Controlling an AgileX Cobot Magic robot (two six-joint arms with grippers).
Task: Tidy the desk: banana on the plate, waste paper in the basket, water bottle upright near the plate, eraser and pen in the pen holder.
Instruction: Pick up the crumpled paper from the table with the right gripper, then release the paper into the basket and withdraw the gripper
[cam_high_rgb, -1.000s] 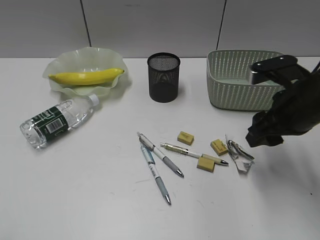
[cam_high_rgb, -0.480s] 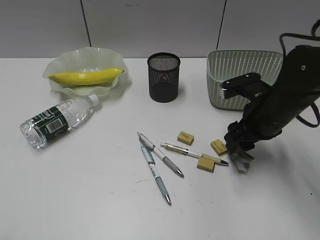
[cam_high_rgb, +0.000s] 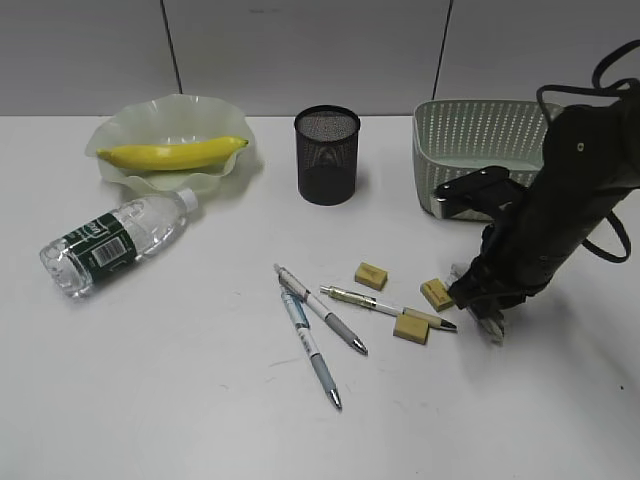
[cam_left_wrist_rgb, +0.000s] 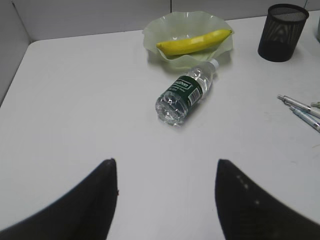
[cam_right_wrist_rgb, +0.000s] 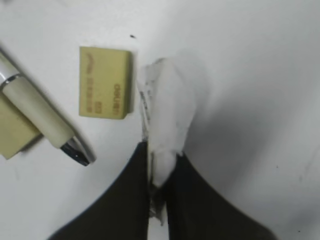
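My right gripper (cam_right_wrist_rgb: 162, 152) is shut on the crumpled white waste paper (cam_right_wrist_rgb: 167, 105), low at the desk; the exterior view shows it (cam_high_rgb: 482, 308) covering most of the paper (cam_high_rgb: 493, 330). Yellow erasers (cam_high_rgb: 371, 275) (cam_high_rgb: 436, 293) (cam_high_rgb: 411, 328) and three pens (cam_high_rgb: 320, 308) lie at the middle. The banana (cam_high_rgb: 172, 153) lies in the wavy green plate (cam_high_rgb: 135, 125). The water bottle (cam_high_rgb: 110, 241) lies on its side. The black mesh pen holder (cam_high_rgb: 327, 155) stands upright. The green basket (cam_high_rgb: 470, 150) sits behind my right arm. My left gripper (cam_left_wrist_rgb: 165, 165) is open and empty above bare desk.
The white desk (cam_high_rgb: 150, 380) is bare at the front left. A grey partition wall (cam_high_rgb: 300, 50) backs the desk. An eraser (cam_right_wrist_rgb: 106, 82) and a pen tip (cam_right_wrist_rgb: 75, 150) lie just left of the held paper.
My right arm has come down and leftward from beside the basket onto the waste paper, and its jaws have shut on it. Nothing else has moved.
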